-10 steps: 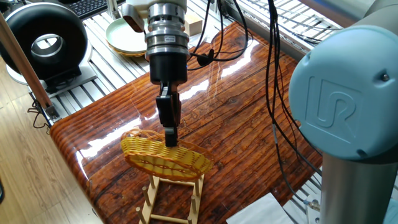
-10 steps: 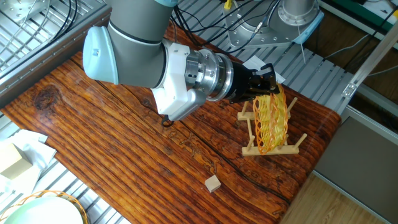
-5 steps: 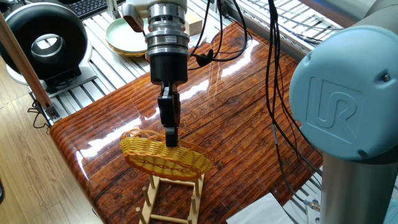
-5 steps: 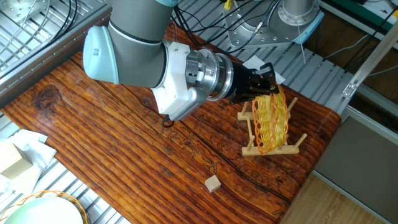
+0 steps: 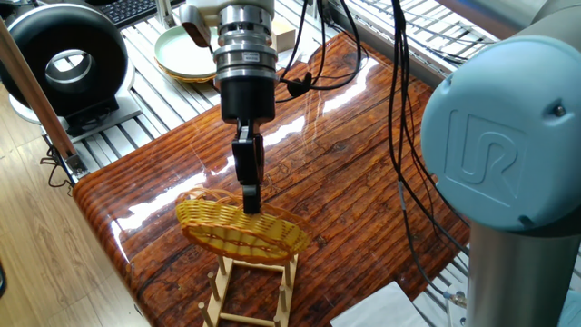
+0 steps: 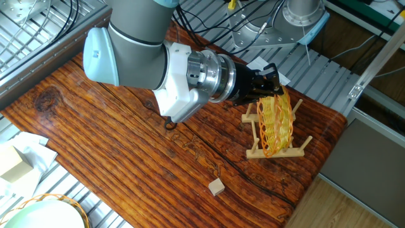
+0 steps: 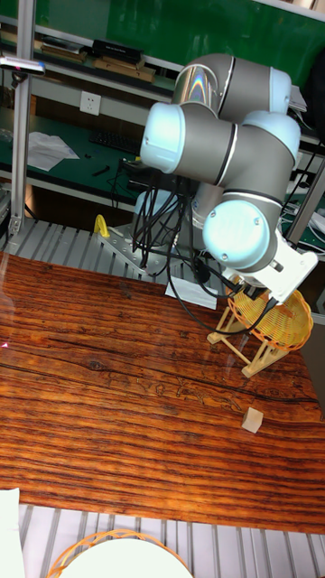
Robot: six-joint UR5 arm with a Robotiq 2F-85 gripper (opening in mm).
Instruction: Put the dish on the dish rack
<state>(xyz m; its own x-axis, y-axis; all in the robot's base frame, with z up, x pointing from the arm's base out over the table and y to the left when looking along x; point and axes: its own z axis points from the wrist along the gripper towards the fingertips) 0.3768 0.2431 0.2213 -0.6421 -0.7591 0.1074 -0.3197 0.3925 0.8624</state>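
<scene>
Almost nothing changes across the last second: the arm shifts only a trace, and the dish sits just where it was

Going left to right in the other fixed view: a wooden cube (image 6: 217,186) lies alone on the tabletop (image 6: 95,133), well apart from the work. Next comes the arm's wrist, reaching sideways, and at its end the gripper (image 6: 268,77), its fingers pinched on the top rim of the dish (image 6: 276,120). The dish is held on edge above the pegs of the rack (image 6: 272,149), near the tabletop's right end

In one fixed view the gripper (image 5: 249,202) comes straight down, closed on the dish (image 5: 241,232) at the middle of its rim, with the rack (image 5: 252,289) directly beneath. The tall fixed view shows the dish (image 7: 280,325) held over the rack (image 7: 246,350), partly hidden by the wrist

With the dish unmoved and still held above the rack, placement is not done; my judgement is that the gripper pauses before letting go. What remains is lowering the dish into the rack, then opening the fingers and lifting clear without dragging the woven rim along
</scene>
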